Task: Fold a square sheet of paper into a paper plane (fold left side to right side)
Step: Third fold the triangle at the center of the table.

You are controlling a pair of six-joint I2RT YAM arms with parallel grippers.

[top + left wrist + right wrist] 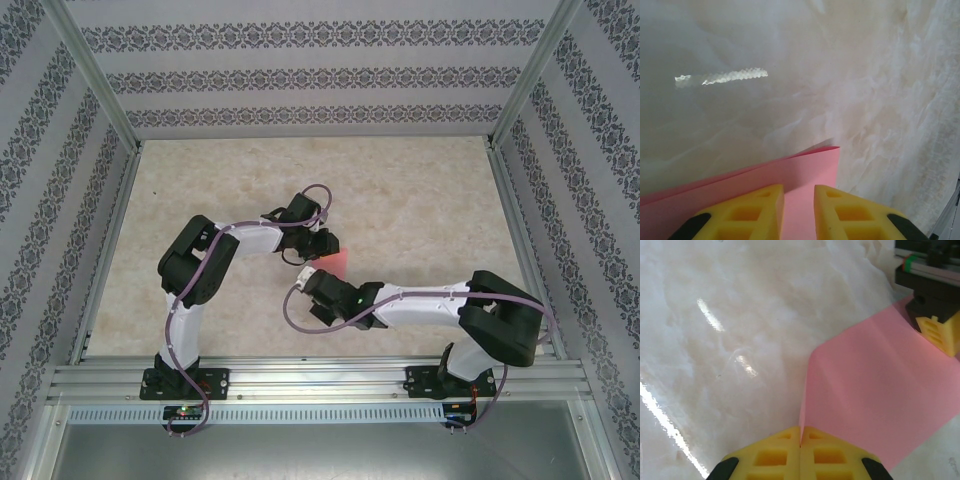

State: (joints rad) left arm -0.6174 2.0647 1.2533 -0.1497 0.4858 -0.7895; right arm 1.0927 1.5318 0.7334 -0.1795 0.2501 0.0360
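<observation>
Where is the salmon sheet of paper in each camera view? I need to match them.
Top external: sheet of paper, small patch at centre between the wrists.
Left wrist: bottom left, reaching between the left fingers.
Right wrist: right half, one edge rising to bottom centre.
Shared landmark: the left fingers, top right in the right wrist view.

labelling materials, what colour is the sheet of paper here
Plain salmon pink, no pattern; the square sheet of paper shows best in the right wrist view.

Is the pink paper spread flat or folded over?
Folded over: the pink paper shows two layers along its edge, with a raised bend.
</observation>
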